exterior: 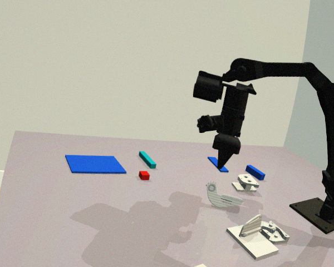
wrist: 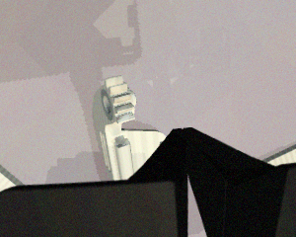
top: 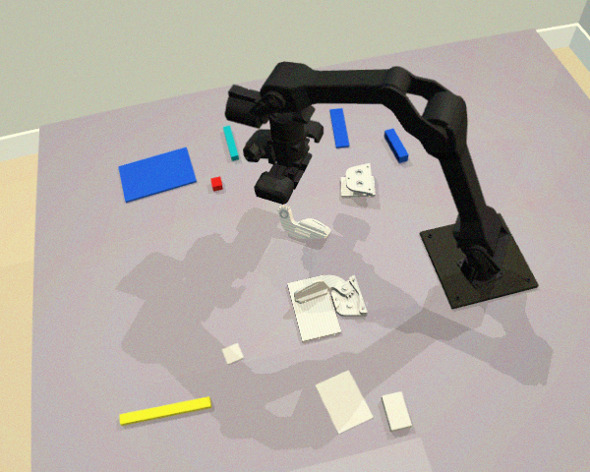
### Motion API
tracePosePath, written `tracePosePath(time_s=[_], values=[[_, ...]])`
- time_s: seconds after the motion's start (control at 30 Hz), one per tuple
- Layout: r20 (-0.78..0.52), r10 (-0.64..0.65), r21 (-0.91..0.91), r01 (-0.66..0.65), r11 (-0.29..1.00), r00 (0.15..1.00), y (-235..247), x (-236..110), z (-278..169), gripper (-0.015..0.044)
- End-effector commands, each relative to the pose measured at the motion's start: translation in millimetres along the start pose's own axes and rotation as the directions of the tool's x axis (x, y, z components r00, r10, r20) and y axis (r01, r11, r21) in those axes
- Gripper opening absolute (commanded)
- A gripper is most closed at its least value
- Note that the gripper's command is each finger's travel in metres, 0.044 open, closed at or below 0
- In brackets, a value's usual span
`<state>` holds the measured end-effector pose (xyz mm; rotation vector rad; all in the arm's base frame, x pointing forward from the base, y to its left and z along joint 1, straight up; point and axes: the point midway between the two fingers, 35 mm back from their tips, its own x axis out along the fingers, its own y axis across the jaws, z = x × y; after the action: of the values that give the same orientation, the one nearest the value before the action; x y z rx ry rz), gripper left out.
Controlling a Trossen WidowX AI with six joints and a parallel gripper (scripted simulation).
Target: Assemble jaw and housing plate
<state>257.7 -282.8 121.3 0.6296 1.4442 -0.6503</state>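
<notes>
The loose white jaw (top: 305,230) (exterior: 222,201) (wrist: 122,103) stands on its edge on the table, toothed end raised. The white housing base (top: 356,309) (exterior: 281,238) has small round stubs on top. The fitted jaw (top: 311,292) (exterior: 252,225) lies at its toothed end on the base and reaches over a ribbed white block. The housing plate (top: 365,176) (exterior: 246,178), with two holes, rests on a small white stand behind the loose jaw. My gripper (exterior: 220,167) (wrist: 183,137) is shut and empty, pointing down above the table near the loose jaw; its fingertips are hidden in the top view.
The ribbed block (top: 319,323) (exterior: 255,245) is beside the base. A red cube (top: 216,183) (exterior: 144,175), teal bar (top: 230,143) (exterior: 147,159) and large blue plate (top: 156,174) (exterior: 95,164) lie left. Two blue pieces lie behind. A yellow bar (top: 165,410) and several pale pieces are in front.
</notes>
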Motion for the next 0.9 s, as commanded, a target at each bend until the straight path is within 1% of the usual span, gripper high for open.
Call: tracePosePath(time_s=[0.0, 0.87], values=[[0.004, -0.004, 0.009, 0.004, 1.000, 1.000, -1, 0, 2, 0.0000], [0.007, -0.001, 0.006, 0.001, 1.000, 1.000, -1, 43, 3, 0.0000]])
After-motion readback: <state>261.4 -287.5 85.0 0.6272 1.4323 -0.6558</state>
